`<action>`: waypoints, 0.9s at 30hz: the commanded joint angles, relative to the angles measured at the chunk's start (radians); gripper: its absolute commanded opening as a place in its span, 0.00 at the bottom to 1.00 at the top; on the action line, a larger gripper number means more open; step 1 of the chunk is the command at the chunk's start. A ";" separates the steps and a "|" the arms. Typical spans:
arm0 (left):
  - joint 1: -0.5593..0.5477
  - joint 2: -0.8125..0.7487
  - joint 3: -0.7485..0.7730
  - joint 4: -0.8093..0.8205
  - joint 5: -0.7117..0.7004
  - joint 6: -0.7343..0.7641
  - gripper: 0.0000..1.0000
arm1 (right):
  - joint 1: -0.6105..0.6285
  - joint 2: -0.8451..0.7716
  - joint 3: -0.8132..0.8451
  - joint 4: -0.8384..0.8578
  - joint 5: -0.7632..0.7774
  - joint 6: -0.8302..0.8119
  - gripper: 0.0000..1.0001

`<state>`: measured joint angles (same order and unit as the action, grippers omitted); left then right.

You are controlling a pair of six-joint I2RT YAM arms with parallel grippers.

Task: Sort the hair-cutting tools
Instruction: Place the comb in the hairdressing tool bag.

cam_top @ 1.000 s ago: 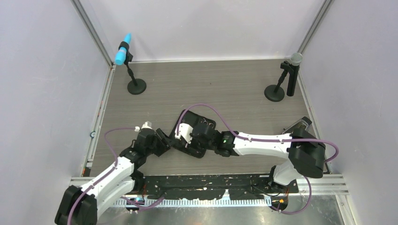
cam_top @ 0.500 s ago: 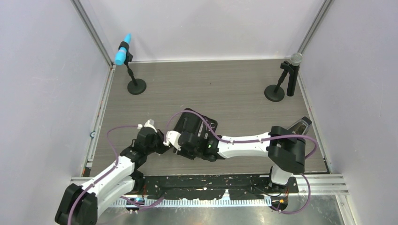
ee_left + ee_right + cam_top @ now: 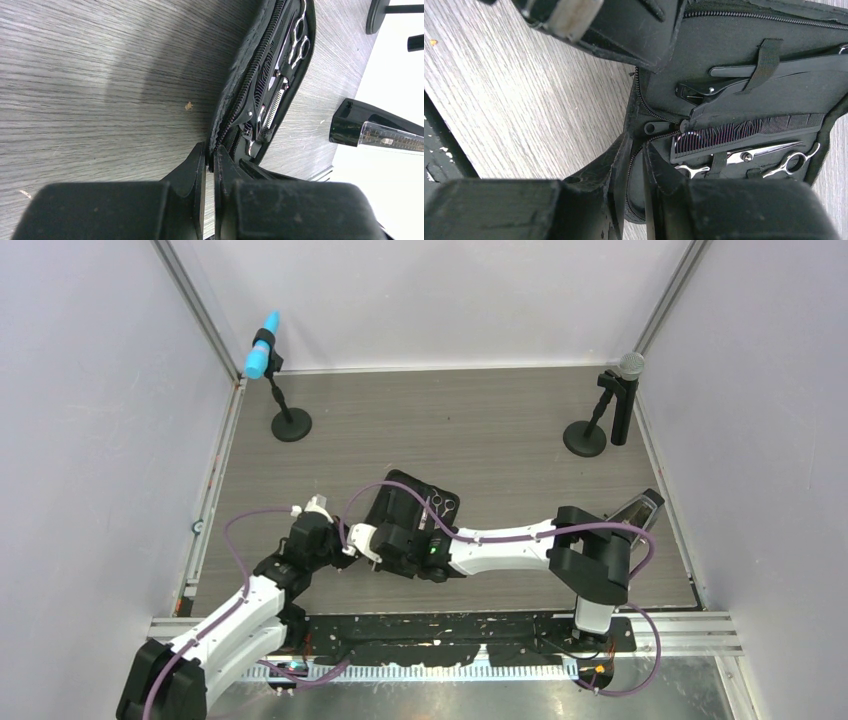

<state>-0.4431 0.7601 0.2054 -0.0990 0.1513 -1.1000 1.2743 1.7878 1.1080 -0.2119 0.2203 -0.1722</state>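
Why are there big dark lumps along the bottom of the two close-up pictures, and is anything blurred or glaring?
Left wrist view: that is the left claw, close up and dark; the zip case shadows the table; the right edge is washed out white. Right wrist view: the right claw, likewise; scissors glint. Top external view: evenly lit, sharp.

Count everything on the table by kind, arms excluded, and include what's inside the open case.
microphones: 2 (blue-capped, silver-headed)
zip case: 1, lying open
scissors: 2, silver ()
comb: 1, black
clips: 2, black (); they overlap under one strap, so this count is less sure
clear-windowed device: 1, black
total: at least 9
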 commanded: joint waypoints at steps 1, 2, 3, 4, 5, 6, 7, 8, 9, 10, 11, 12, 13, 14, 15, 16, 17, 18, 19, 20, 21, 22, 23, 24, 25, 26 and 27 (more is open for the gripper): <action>0.001 0.002 0.009 0.026 0.023 -0.012 0.01 | -0.008 0.010 0.043 -0.006 0.011 -0.086 0.24; 0.001 0.003 0.009 0.026 0.022 -0.012 0.01 | -0.011 0.010 0.040 -0.007 0.007 -0.097 0.24; 0.001 0.002 0.009 0.025 0.022 -0.012 0.01 | -0.011 0.011 0.038 -0.007 -0.004 -0.117 0.24; 0.001 0.002 0.009 0.026 0.023 -0.012 0.01 | -0.012 0.011 0.037 -0.007 -0.010 -0.128 0.25; 0.001 0.003 0.009 0.025 0.024 -0.012 0.01 | -0.013 0.015 0.037 -0.007 -0.018 -0.143 0.26; 0.001 0.004 0.011 0.026 0.024 -0.012 0.01 | -0.015 0.017 0.039 -0.007 -0.024 -0.150 0.26; 0.001 0.005 0.011 0.025 0.026 -0.012 0.01 | -0.017 0.021 0.039 -0.008 -0.034 -0.165 0.27; 0.001 0.007 0.012 0.026 0.026 -0.011 0.01 | -0.020 0.024 0.043 -0.009 -0.038 -0.170 0.27; 0.001 0.009 0.012 0.026 0.027 -0.012 0.01 | -0.021 0.031 0.045 -0.010 -0.044 -0.177 0.27; 0.001 0.011 0.014 0.027 0.029 -0.012 0.01 | -0.025 0.034 0.050 -0.010 -0.046 -0.181 0.27; 0.001 0.011 0.014 0.027 0.031 -0.012 0.01 | -0.028 0.042 0.052 -0.011 -0.052 -0.186 0.27; 0.001 0.011 0.014 0.027 0.032 -0.011 0.01 | -0.033 0.045 0.057 -0.014 -0.056 -0.189 0.27; 0.001 0.010 0.014 0.027 0.033 -0.012 0.01 | -0.035 0.052 0.060 -0.015 -0.067 -0.191 0.27; 0.001 0.010 0.014 0.027 0.032 -0.012 0.01 | -0.040 0.058 0.062 -0.016 -0.072 -0.192 0.27; 0.001 0.009 0.013 0.028 0.033 -0.012 0.01 | -0.042 0.061 0.062 -0.015 -0.074 -0.191 0.28; 0.001 0.009 0.012 0.029 0.034 -0.012 0.01 | -0.049 0.067 0.063 -0.014 -0.078 -0.190 0.28; 0.001 0.009 0.011 0.032 0.035 -0.012 0.01 | -0.052 0.071 0.063 -0.013 -0.080 -0.188 0.29; 0.001 0.010 0.011 0.035 0.037 -0.012 0.01 | -0.059 0.077 0.061 -0.010 -0.082 -0.185 0.29; 0.001 0.012 0.010 0.037 0.040 -0.012 0.01 | -0.068 0.082 0.060 -0.009 -0.083 -0.184 0.29; 0.001 0.013 0.009 0.040 0.040 -0.013 0.00 | -0.072 0.089 0.058 -0.009 -0.082 -0.179 0.29; 0.001 0.014 0.007 0.039 0.042 -0.014 0.00 | -0.081 0.093 0.054 -0.009 -0.081 -0.178 0.29; 0.001 0.014 0.006 0.042 0.044 -0.014 0.00 | -0.086 0.100 0.051 -0.009 -0.082 -0.171 0.29; 0.001 0.015 0.004 0.044 0.044 -0.015 0.00 | -0.095 0.103 0.047 -0.009 -0.084 -0.168 0.28; 0.001 0.015 0.003 0.045 0.044 -0.016 0.00 | -0.100 0.110 0.046 -0.008 -0.085 -0.159 0.28; 0.001 0.015 0.000 0.047 0.044 -0.018 0.00 | -0.110 0.114 0.043 -0.006 -0.084 -0.154 0.27; 0.001 0.016 -0.001 0.050 0.045 -0.019 0.00 | -0.114 0.122 0.041 -0.004 -0.082 -0.146 0.26; 0.000 0.018 -0.002 0.055 0.047 -0.020 0.00 | -0.121 0.127 0.039 -0.001 -0.081 -0.144 0.24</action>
<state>-0.4431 0.7792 0.2050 -0.0956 0.1619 -1.1007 1.1919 1.8698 1.1427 -0.2043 0.1146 -0.3325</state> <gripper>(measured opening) 0.068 0.266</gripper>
